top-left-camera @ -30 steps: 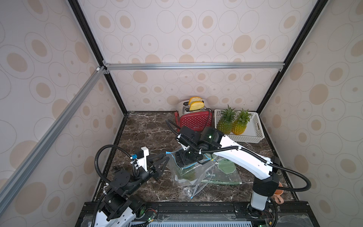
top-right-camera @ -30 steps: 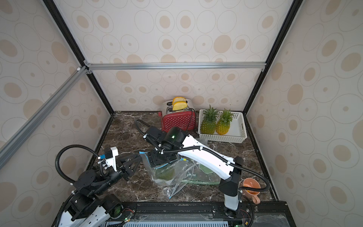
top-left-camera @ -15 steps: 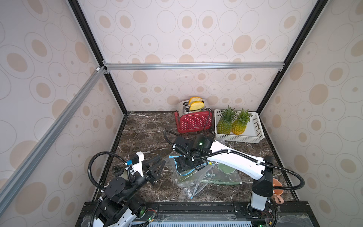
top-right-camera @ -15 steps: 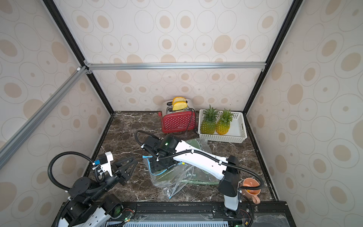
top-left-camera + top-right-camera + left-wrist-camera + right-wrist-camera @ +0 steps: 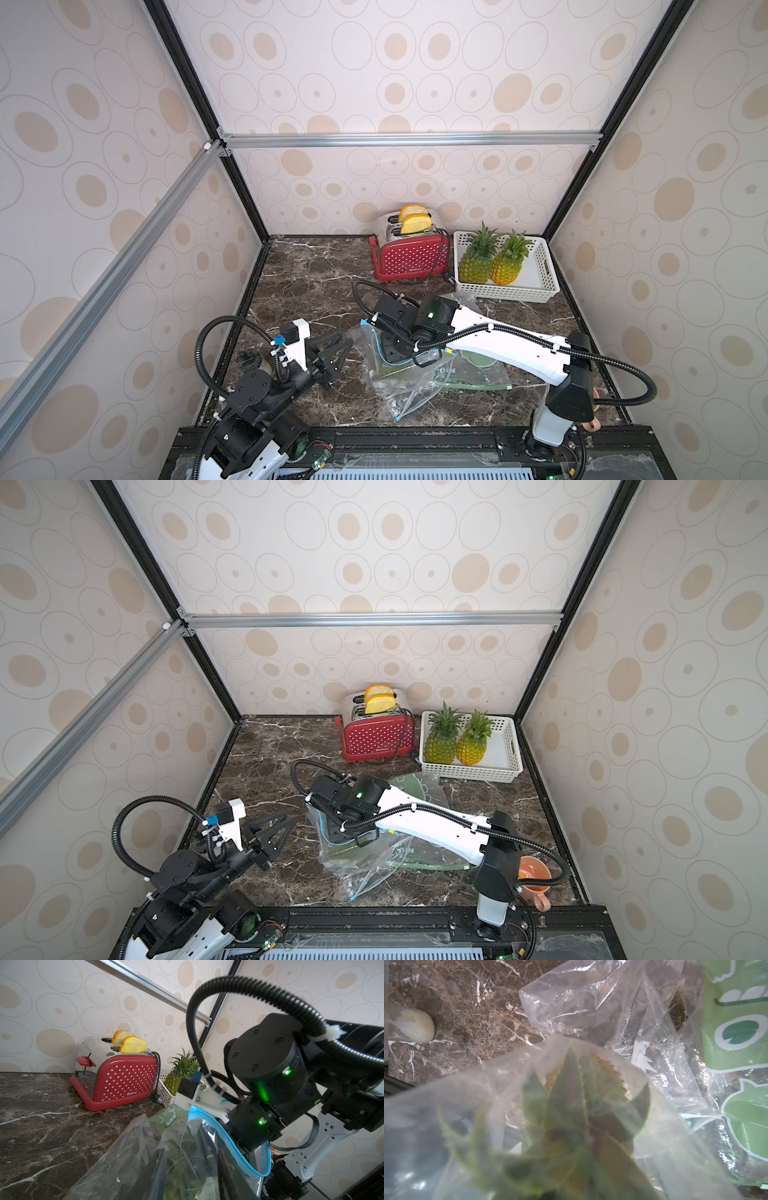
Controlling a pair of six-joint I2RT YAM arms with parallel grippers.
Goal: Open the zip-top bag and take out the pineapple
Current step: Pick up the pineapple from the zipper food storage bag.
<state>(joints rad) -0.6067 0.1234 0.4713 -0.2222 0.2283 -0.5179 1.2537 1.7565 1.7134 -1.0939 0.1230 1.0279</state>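
Top views both show the bag (image 5: pixel 399 374) standing up on the desk (image 5: pixel 311 291). Its mouth is open, and the blue zip track loops round the right jaws, which reach down inside it. Those jaws are closed; what they pinch is hidden. Right wrist view shows the pineapple (image 5: pixel 571 1095) inside the bag, its leaves blurred behind plastic. Left jaws stand open and empty, just beside the bag, not touching it.

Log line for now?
clear blue-zip plastic bag: open | green-leaved pineapple: inside | right gripper: shut in bag mouth | left gripper: open, apart
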